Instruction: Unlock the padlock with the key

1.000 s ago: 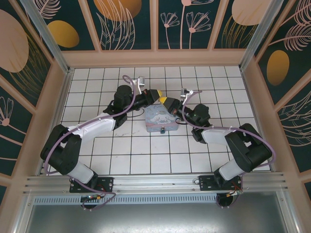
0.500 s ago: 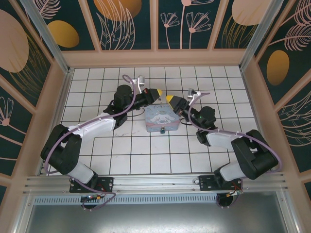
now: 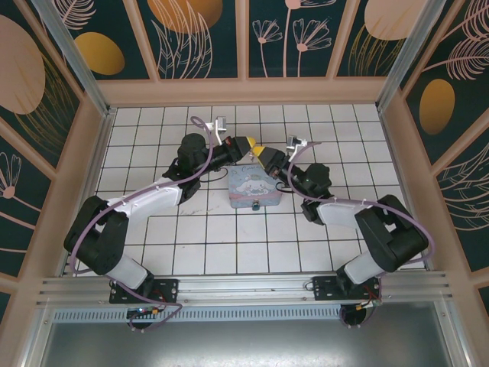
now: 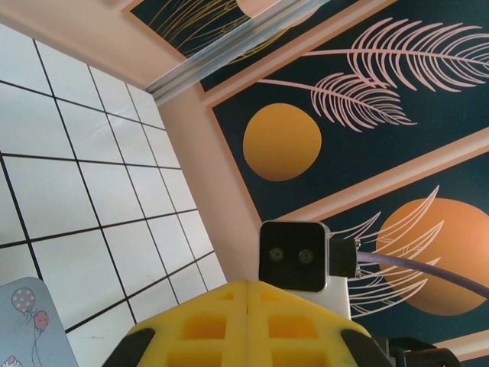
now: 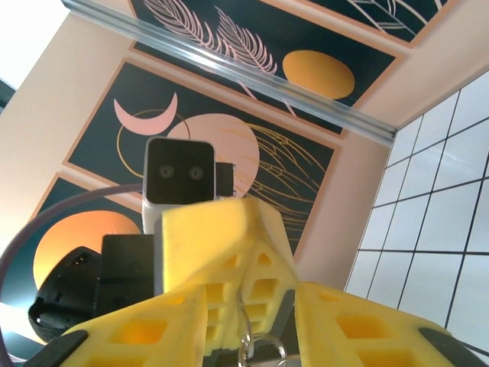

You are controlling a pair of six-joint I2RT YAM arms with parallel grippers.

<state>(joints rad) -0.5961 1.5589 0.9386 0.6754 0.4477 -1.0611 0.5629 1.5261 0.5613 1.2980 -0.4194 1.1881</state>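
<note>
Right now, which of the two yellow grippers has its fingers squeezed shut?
The left gripper: its two yellow fingers meet with only a thin seam between them. The right gripper has its fingers standing apart, one on either side of the left one.

I work inside a purpose-built robot test cell, a lab rig rather than a home. My white-tiled table (image 3: 191, 237) is boxed in by pale-framed dark teal wall panels (image 3: 199, 38) printed with pale pink and gold leaves and orange discs. Aluminium rails (image 3: 244, 289) cross the table's near edge, where my arm bases (image 3: 145, 290) are bolted, and purple cables (image 3: 200, 153) run along the arms.
</note>
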